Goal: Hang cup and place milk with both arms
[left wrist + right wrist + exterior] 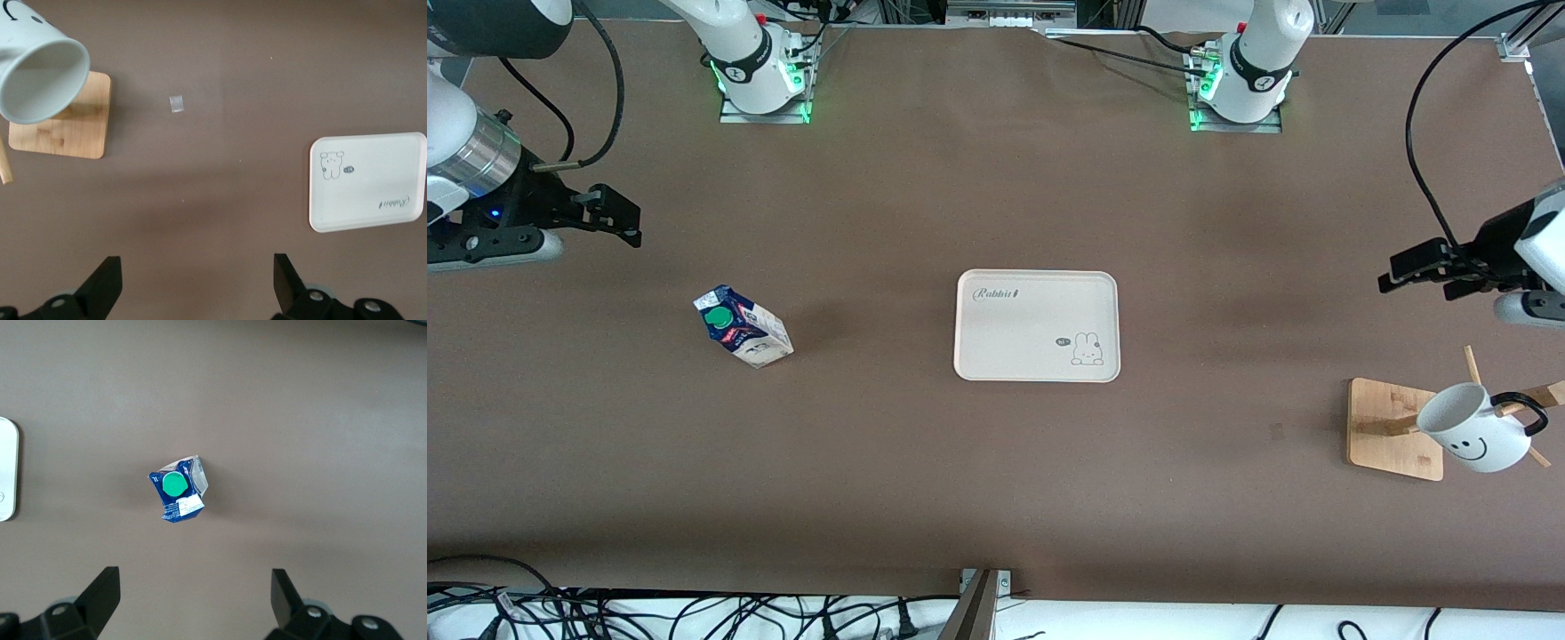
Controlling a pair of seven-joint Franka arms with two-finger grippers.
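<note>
worktop (996,178): brown, matte | milk (743,326): upright, toward right arm's end | tray (1037,325): white, mid-worktop | wooden rack base (1383,427): toward left arm's end | small clear scrap (176,104): near rack base

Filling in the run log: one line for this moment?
cup: on rack | milk: on table | left pincer: open | right pincer: open

"Rabbit" on the tray (1037,325), "hi" bubble beside its rabbit drawing

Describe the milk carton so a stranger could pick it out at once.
Start at the white tray mid-table and look toward the right arm's end. The milk carton stands alone on the brown table there. Its dark blue top and green cap set it apart.
</note>
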